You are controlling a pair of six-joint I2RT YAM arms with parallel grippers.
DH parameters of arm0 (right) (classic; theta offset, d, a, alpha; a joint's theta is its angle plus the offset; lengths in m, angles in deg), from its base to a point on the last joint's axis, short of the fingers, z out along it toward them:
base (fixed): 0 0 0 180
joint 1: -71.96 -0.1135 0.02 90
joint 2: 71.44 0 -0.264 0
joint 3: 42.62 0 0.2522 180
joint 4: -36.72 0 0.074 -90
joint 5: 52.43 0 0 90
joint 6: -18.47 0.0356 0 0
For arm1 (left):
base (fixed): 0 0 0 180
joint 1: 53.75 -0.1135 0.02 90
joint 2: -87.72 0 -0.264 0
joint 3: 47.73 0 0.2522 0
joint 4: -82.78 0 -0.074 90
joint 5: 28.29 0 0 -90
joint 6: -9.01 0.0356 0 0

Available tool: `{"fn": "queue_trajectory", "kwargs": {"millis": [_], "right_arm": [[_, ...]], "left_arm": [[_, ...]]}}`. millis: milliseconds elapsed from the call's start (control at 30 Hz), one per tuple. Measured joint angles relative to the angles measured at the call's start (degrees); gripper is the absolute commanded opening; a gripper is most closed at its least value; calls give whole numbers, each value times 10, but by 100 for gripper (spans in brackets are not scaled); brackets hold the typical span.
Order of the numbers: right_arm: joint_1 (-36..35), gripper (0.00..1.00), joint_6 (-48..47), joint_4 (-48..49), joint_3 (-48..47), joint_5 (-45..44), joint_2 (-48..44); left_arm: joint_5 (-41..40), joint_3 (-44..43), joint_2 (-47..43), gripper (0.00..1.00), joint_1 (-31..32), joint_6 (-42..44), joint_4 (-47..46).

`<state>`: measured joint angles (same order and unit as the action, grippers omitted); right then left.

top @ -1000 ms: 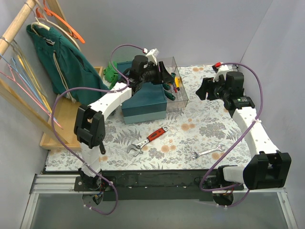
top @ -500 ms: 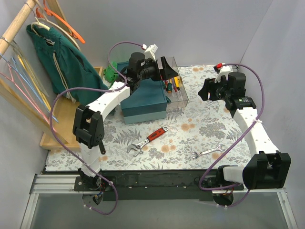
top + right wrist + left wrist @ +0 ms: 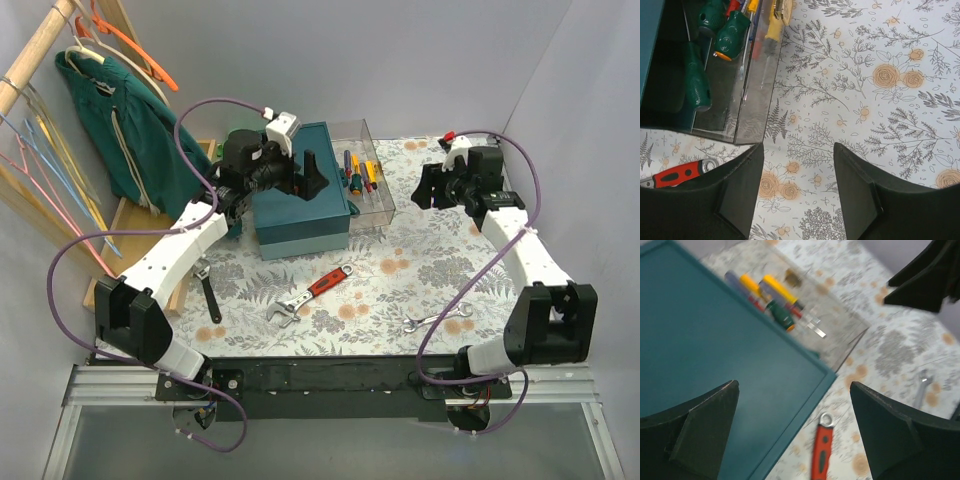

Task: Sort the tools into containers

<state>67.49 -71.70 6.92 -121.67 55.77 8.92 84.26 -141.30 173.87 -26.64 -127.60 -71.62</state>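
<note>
Swinging the left gripper (image 3: pixel 311 173) back from the clear box (image 3: pixel 384 203) of a second ago and now hovering it over the lid of the teal box (image 3: pixel 300 215), with fingers spread wide and gripping nothing. Leaving the red-handled adjustable wrench (image 3: pixel 315 292) lying loose just off the near side of the teal box, with its long axis on a diagonal, red handle far-right and jaw near-left. Judging that wrench as sitting closer to the left gripper than to the right gripper (image 3: pixel 432 187), so likely calling for a reach toward the near side. Holding the right gripper well to the right of the teal box, beyond the clear box, likewise gaping and empty. Noting screwdrivers (image 3: pixel 356 168) resting inside the clear box, hard against the teal box's right side.
</note>
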Motion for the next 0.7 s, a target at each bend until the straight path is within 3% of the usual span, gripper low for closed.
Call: {"fn": "queue_trajectory", "kwargs": {"millis": [100,133,233,267,333,467,500,600,700], "right_arm": [[0,60,7,12,-23,-2,44],[0,58,12,14,-33,-4,59],[0,45,20,21,-67,-9,100],[0,42,24,21,-86,-9,120],[0,36,34,30,-123,-6,157],[0,20,59,45,-179,4,223],[0,11,65,48,-191,8,237],[1,1,87,55,-228,24,282],[3,1,108,61,-264,42,328]], "left_arm": [[-40,31,-3,79,-10,50,39],[-45,36,-2,64,-15,66,57],[-45,39,5,36,-29,102,104],[-44,39,7,14,-35,111,113],[-42,39,8,0,-47,123,126],[-45,39,14,0,-70,151,137],[-46,37,19,0,-75,159,139],[-49,14,49,0,-87,183,153],[-53,-21,91,0,-93,210,171]]}}
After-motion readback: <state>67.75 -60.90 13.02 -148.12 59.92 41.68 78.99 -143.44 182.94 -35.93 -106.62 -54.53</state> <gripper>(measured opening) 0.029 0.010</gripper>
